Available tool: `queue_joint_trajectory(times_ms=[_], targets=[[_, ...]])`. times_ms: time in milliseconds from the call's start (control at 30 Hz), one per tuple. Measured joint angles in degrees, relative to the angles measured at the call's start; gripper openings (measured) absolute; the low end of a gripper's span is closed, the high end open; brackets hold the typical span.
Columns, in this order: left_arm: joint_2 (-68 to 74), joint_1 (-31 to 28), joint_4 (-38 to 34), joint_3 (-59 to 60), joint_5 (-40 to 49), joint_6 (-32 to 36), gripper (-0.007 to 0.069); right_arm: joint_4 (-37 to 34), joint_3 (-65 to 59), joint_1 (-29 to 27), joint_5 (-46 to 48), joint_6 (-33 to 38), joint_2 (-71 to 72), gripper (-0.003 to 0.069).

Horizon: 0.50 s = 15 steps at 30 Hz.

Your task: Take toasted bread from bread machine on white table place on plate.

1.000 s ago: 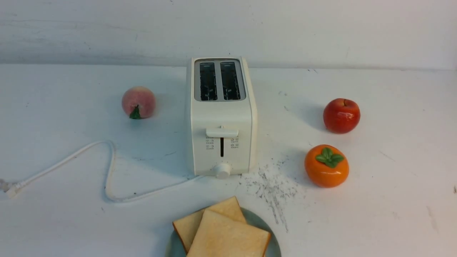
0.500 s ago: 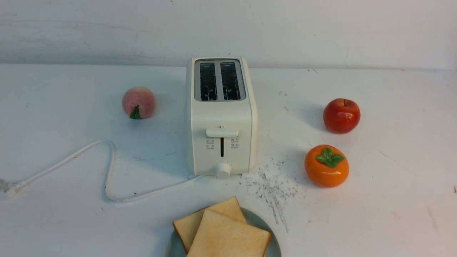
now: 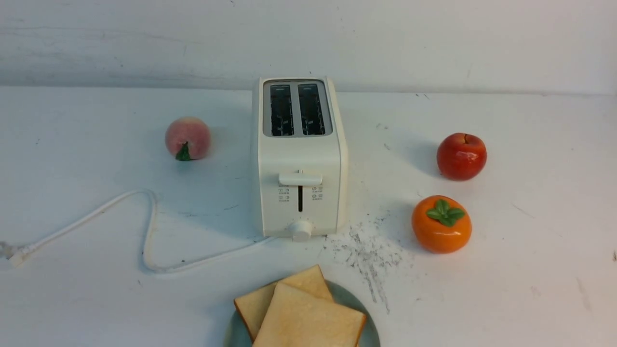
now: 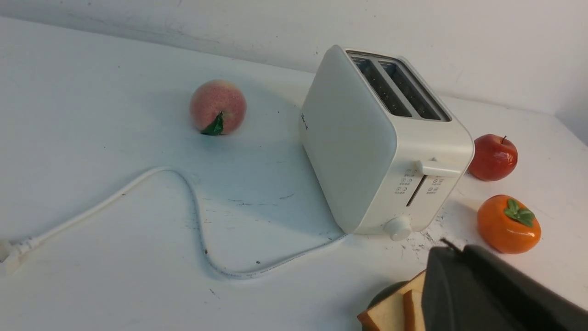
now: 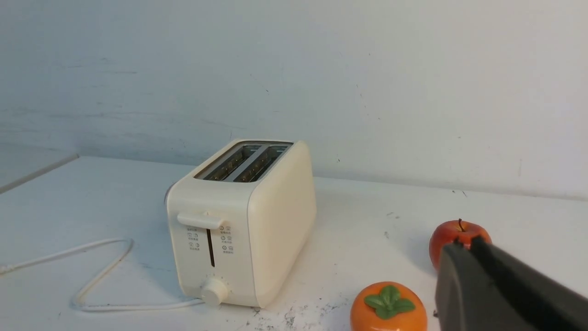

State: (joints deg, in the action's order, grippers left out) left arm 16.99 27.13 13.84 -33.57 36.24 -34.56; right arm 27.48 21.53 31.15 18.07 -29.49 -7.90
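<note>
Cannot tell if apart or together for left gripper (image 4: 464,280) or right gripper (image 5: 473,280): only black housing seen. Just beside left gripper, partly hidden behind it, toasted bread (image 3: 299,313), two overlapped slices on plate (image 3: 349,300). Beyond both grippers, bread machine (image 3: 299,159) upright on white table (image 3: 530,289), with empty slots. Near right gripper, orange persimmon (image 5: 388,305) and red apple (image 5: 455,239).

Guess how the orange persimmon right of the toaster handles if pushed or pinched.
The persimmon looks glossy and hard, so a pinch might slip. Its squat, flattened shape would likely slide or rock rather than roll far, unlike the rounder apple. It is possibly a light model, but its weight cannot be seen.
</note>
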Motion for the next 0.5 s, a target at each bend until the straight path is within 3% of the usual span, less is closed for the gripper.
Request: queue_joint_trajectory(times_ms=[133,267,333,500], targets=[[-2.06,-1.35,-2.83,4.12,-3.23,3.66,0.0015,0.0,0.0,0.0,0.0,0.0,0.0,0.0022],[-7.37,-8.58,-11.93,13.82,-10.51,11.95,0.0017,0.0,0.0,0.0,0.0,0.0,0.0,0.0026],[-11.88,-15.07,-18.21,21.07,-15.85,18.48,0.0017,0.0,0.0,0.0,0.0,0.0,0.0,0.003],[-17.22,-22.54,-21.41,31.74,-19.5,24.93,0.0017,0.0,0.0,0.0,0.0,0.0,0.0,0.0034]])
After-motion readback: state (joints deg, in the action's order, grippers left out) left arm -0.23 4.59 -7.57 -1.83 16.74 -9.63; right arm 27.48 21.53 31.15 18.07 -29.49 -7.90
